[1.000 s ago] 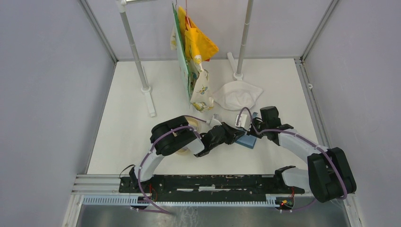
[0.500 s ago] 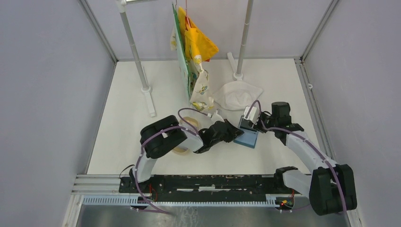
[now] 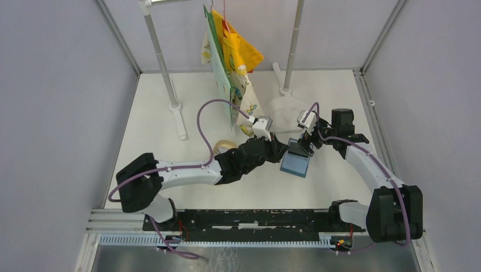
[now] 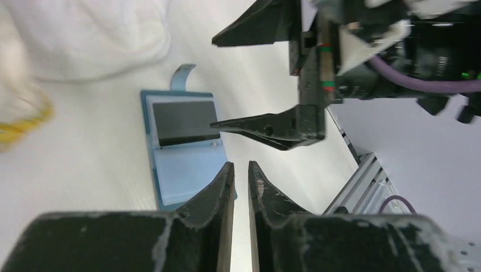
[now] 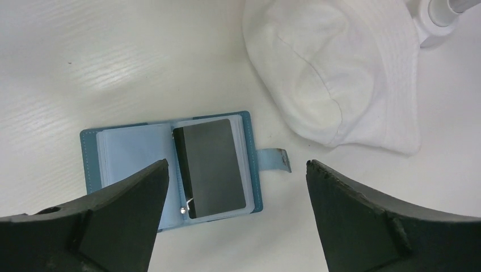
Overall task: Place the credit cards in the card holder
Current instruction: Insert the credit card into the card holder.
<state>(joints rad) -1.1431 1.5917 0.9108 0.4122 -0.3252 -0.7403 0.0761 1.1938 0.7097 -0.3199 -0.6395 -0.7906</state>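
The blue card holder (image 3: pixel 295 164) lies open on the white table, its strap (image 5: pixel 275 158) pointing toward the hat. One black credit card (image 5: pixel 212 167) sits in the clear sleeve on the strap side and also shows in the left wrist view (image 4: pixel 184 122). My right gripper (image 5: pixel 237 163) hangs above the holder, open wide, with nothing between its fingers (image 4: pixel 266 126). From the left my left gripper (image 4: pixel 241 164) hovers by the holder's left edge. Its jaws are only a narrow slit apart, and bare table shows through the gap.
A white hat (image 3: pixel 286 109) lies just behind the card holder. Yellow and patterned cloths (image 3: pixel 232 62) hang from a rack on two posts (image 3: pixel 164 62) at the back. A tan tray (image 3: pixel 225 145) peeks out behind the left arm. Grey walls close in both sides.
My right gripper has opened wide and pulled back from the card holder. The left arm has lifted its gripper higher. The hanging cloths have shifted a little.
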